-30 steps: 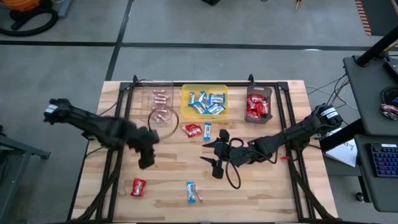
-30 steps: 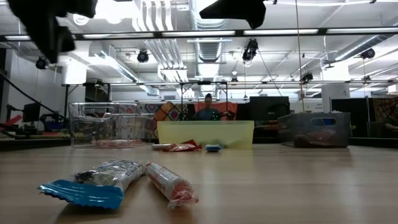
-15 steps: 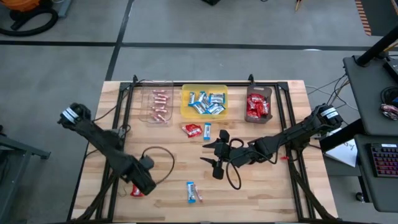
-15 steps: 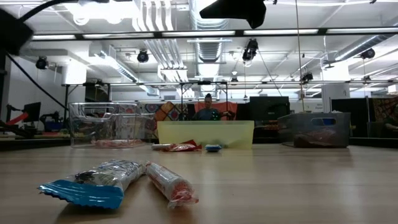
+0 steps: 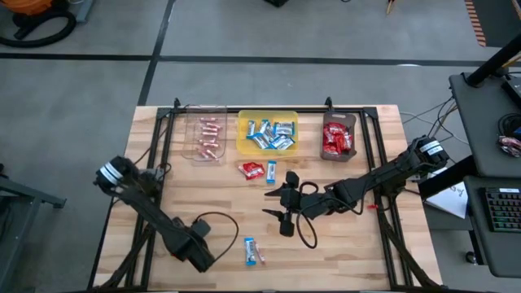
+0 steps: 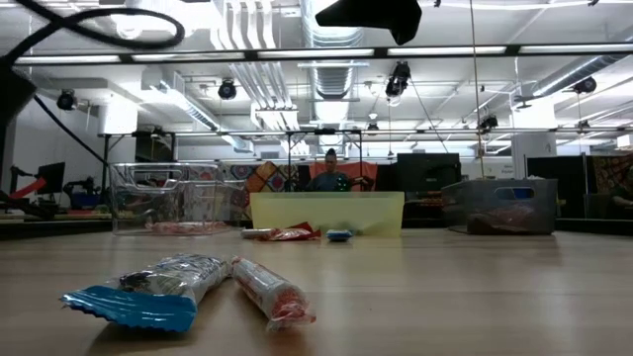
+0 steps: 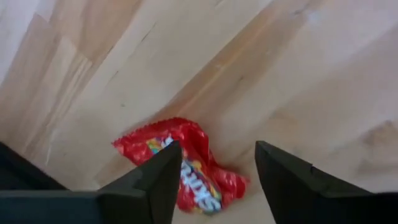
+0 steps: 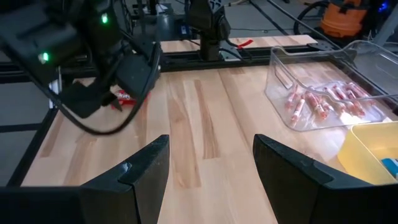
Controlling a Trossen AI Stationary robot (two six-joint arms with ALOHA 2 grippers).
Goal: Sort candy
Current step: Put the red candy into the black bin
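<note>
A red candy packet (image 7: pixel 186 168) lies flat on the tabletop (image 5: pixel 342 252) near its left front corner, just under the left pincer (image 7: pixel 214 180), whose fingers stand wide apart over it without gripping. The right pincer (image 5: pixel 281 203) hovers mid-table, also spread wide and empty. A blue-and-white bar (image 5: pixel 253 251) lies near the front edge; more candy fills the clear tray (image 5: pixel 195 122), yellow tray (image 5: pixel 244 146) and dark tray (image 5: pixel 350 122) at the far side.
</note>
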